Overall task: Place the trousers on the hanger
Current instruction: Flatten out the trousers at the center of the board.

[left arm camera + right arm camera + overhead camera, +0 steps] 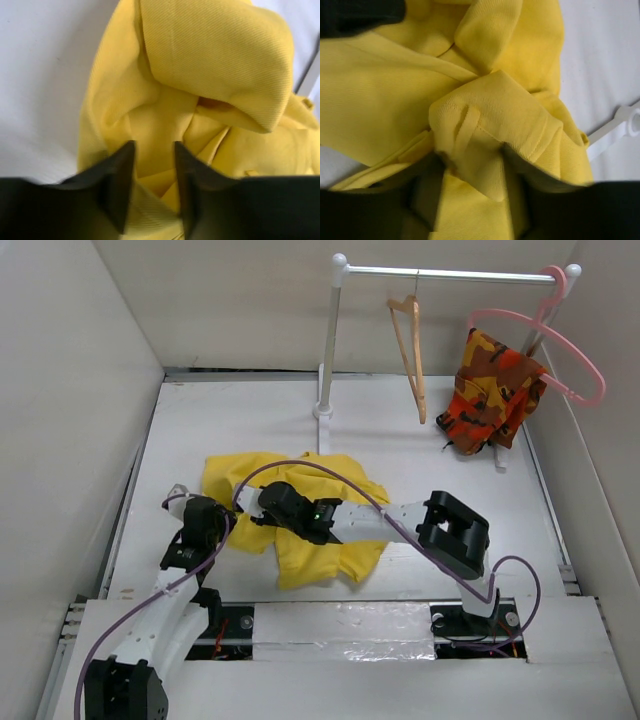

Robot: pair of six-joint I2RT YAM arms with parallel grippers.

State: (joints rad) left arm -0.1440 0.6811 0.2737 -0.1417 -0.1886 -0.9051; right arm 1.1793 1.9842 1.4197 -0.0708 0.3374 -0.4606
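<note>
The yellow trousers [303, 562] lie crumpled on the white table, left of the middle. My left gripper [228, 528] is at their left edge; in the left wrist view [153, 147] its fingers are still apart, closing around a yellow fold [150, 100]. My right gripper [262, 508] is on top of the pile; in the right wrist view [470, 160] it is closing on a waistband fold with a belt loop [465, 125]. The tan wooden hanger [410, 350] hangs by its hook on the rail at the back, apart from both grippers.
A white clothes rack [330, 350] stands at the back, its foot [620, 125] near the trousers. A pink plastic hanger [560, 350] with an orange camouflage garment [492, 390] hangs at the rail's right end. White walls close in left, right and back.
</note>
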